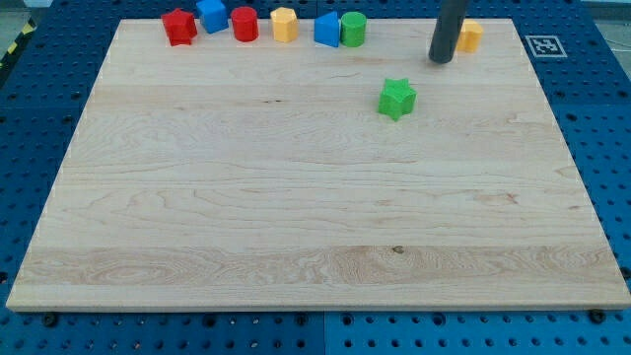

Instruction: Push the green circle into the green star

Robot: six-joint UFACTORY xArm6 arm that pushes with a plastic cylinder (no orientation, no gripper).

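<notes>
Along the board's (296, 197) top edge sat the green circle (353, 29), touching a blue block (326, 30). The green star (397, 99) lay below, apart. My tip (441, 57), jawless and holding nothing, stood beside an orange block (470, 35) near the top right corner.

green circle (353, 29) top edge, green star (397, 99) apart

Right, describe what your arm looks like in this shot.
Only a straight, dark grey rod shows, round in section and smooth, running out of the view's top. It carries no cables, markings or fingers that I can see. My tip is its blunt lower end.
</notes>
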